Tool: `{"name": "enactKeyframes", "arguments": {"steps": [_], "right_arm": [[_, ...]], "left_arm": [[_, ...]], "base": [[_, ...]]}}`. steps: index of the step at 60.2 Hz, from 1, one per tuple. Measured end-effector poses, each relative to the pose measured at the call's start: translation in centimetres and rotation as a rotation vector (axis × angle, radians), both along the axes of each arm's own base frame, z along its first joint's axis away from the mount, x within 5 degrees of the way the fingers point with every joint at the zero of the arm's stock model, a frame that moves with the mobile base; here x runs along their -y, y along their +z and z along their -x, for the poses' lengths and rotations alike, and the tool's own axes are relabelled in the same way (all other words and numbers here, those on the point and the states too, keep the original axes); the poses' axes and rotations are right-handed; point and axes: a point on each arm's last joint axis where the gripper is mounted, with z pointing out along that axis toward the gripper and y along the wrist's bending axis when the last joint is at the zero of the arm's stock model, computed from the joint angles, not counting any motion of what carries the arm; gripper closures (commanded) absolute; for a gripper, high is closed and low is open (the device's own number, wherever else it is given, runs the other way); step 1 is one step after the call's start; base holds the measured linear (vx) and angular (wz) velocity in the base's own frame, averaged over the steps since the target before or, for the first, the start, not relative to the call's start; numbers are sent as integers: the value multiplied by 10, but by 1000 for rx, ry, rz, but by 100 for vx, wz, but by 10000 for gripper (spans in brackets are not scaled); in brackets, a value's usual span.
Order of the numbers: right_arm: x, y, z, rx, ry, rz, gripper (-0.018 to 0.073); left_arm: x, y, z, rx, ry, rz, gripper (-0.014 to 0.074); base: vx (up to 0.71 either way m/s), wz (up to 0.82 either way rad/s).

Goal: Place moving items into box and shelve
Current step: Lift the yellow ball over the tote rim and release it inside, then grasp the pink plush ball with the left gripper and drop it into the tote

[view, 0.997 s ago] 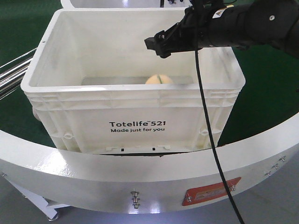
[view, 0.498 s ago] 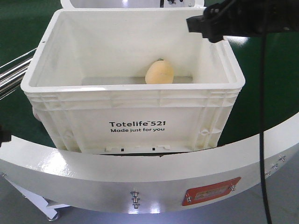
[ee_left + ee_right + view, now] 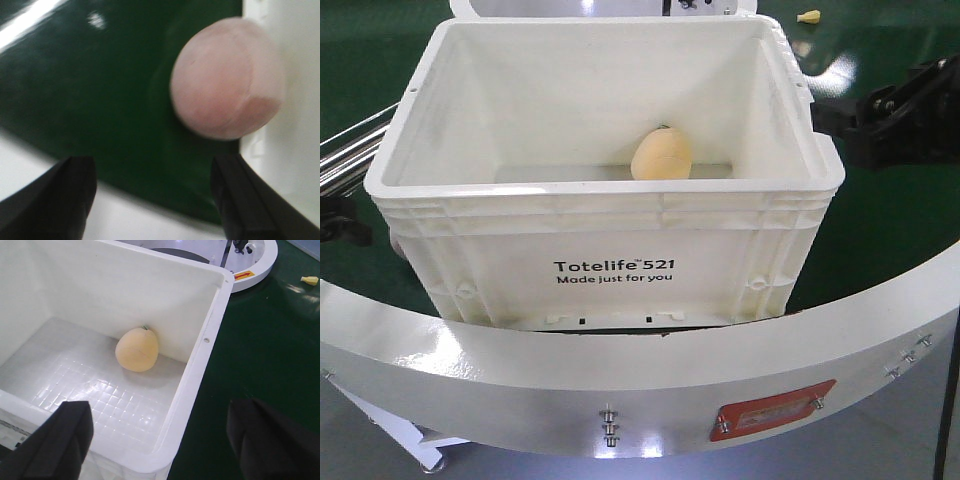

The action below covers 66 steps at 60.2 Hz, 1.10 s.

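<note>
The white box (image 3: 610, 265), marked Totelife 521, stands on the green surface. A peach-coloured fruit (image 3: 661, 154) lies on its floor by the far wall; it also shows in the right wrist view (image 3: 137, 350). My right gripper (image 3: 850, 128) is open and empty, outside the box's right wall, and its jaws straddle the box's corner in the right wrist view (image 3: 165, 445). My left gripper (image 3: 150, 200) is open and empty. Ahead of it a pale pink round item (image 3: 227, 82) lies on the green surface against a white wall. Only a dark bit of the left gripper (image 3: 338, 222) shows in the front view.
A curved white rail (image 3: 620, 370) runs across the front. A small yellow item (image 3: 808, 16) lies on the green surface at the far right, also seen in the right wrist view (image 3: 310, 280). A white round base (image 3: 250, 260) stands behind the box. Metal rods (image 3: 350, 150) enter at the left.
My right arm has swung from above the box out to the right and down, beside the box's right wall. The left gripper has come into view at the left edge.
</note>
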Motion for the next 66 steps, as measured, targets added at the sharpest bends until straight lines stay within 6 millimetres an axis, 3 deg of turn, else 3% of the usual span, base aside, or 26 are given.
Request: {"name": "enactKeyframes", "arguments": {"steps": [17,36,56,66], "right_arm": [[0,-1,0,-2,-2,-2,-28],[0,-1,0,-3,-3,-3,-28],[0,-1,0,-5,-4,-2,-28],[0,-1,0,-6,-4,-2,-28]], "left_arm": [[3,-24,-41,57,-28,218,20],[9,-52,-57,-37,-92,313,27],[10,-56,-57,-55,-110,331,264],[10,-56,-57,-56,-114,327,339]], "base": [[0,0],[0,0],[0,0],[0,0]]}}
